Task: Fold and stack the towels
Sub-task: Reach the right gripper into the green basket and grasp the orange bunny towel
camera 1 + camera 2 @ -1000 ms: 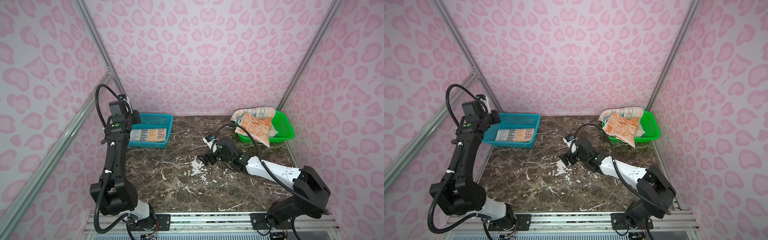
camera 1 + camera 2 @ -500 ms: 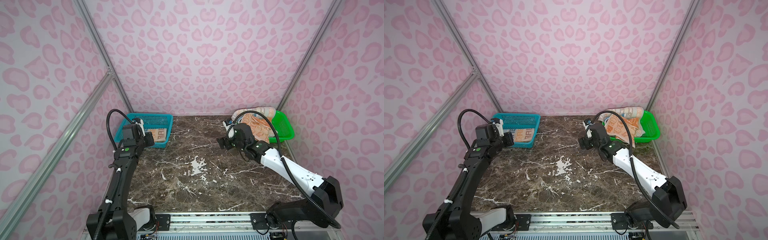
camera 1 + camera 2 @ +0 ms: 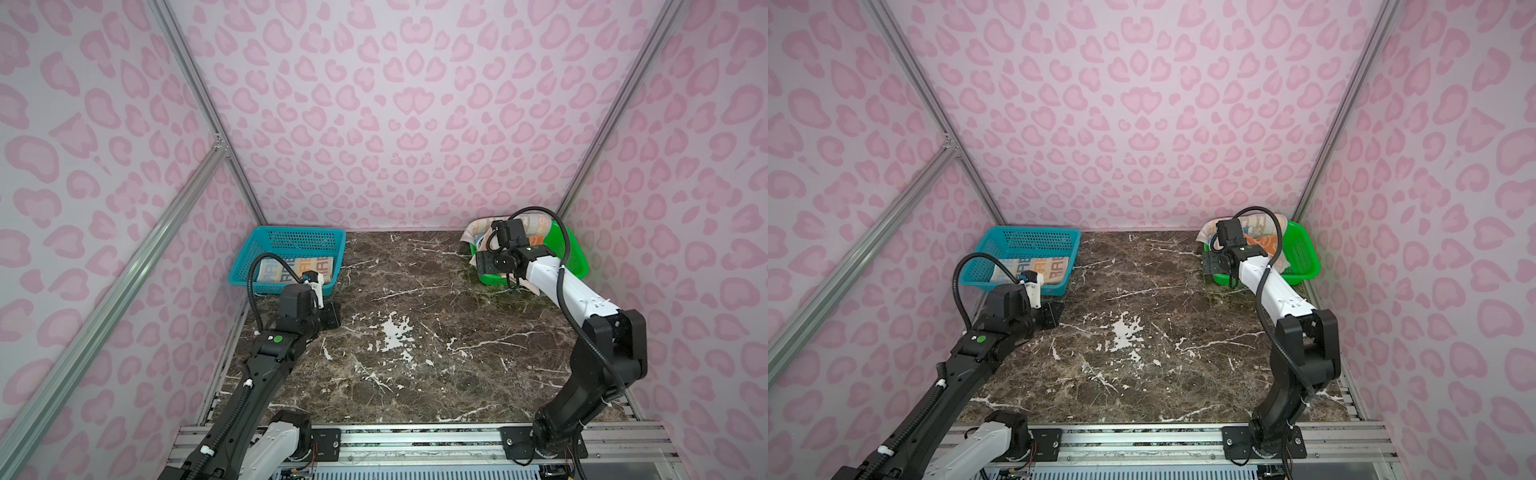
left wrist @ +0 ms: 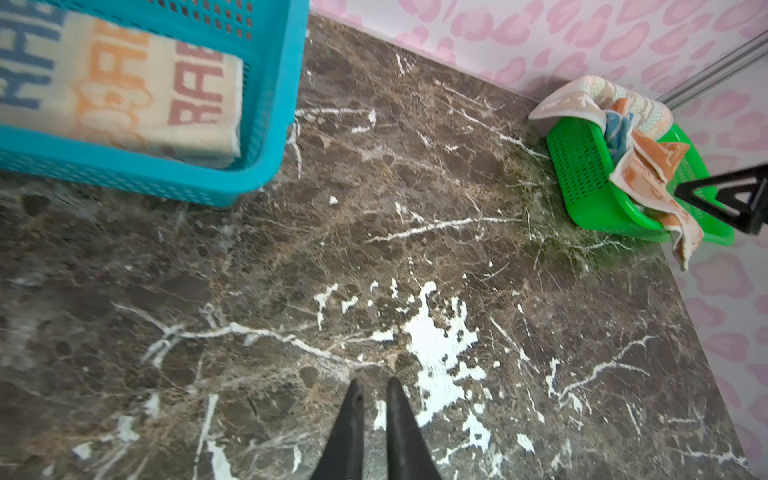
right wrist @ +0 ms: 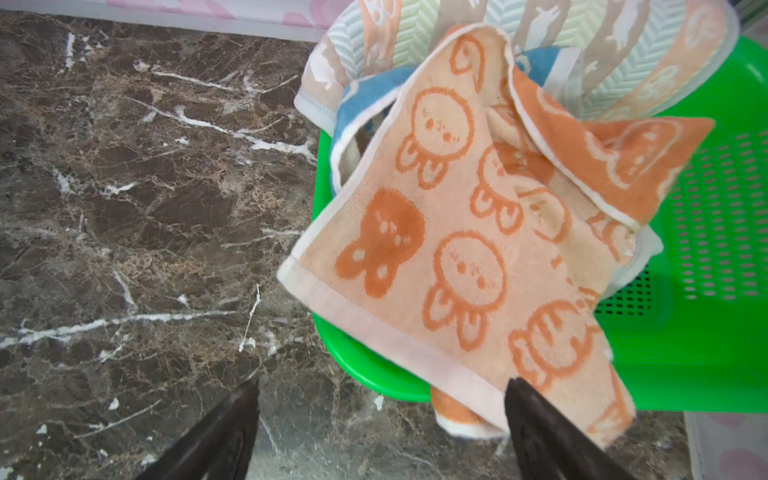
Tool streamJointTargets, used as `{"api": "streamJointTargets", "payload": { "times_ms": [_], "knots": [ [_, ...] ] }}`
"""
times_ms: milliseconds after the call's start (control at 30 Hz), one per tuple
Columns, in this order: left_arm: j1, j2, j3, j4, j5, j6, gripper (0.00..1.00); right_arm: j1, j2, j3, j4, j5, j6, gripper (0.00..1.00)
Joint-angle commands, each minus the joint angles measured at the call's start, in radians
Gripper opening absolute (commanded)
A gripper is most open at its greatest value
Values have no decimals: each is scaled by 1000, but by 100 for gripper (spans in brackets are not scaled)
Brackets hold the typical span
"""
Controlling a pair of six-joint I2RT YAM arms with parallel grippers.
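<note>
Marble table (image 3: 415,374) underneath. Far left, blue basket (image 3: 299,241) with folded RABBIT towel (image 3: 307,266) flat inside; far right, green basket (image 3: 577,262) heaped with loose towels (image 4: 602,99) (orange towel (image 5: 457,249) draped over rim). Right gripper (image 5: 382,380) spread wide at that draped corner, gripping nothing. Left gripper (image 4: 375,381) above table, barely ajar, empty.

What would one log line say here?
left gripper: slightly open, empty, over table | right gripper: open, at orange towel draped over green basket | folded towel: in blue basket
</note>
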Motion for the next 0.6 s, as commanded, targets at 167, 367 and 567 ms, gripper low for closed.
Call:
{"api": "streamJointTargets", "payload": {
  "times_ms": [167,367,567],
  "knots": [
    [-107,21,-37,57,-56,-93,44,-69,186,161,-104,-32,75,78],
    [-135,68,-35,74,-57,-95,57,-84,293,242,-191,-75,54,68],
    [-148,121,-17,85,-66,-93,58,-94,273,232,-166,-67,65,23]
  ]
}}
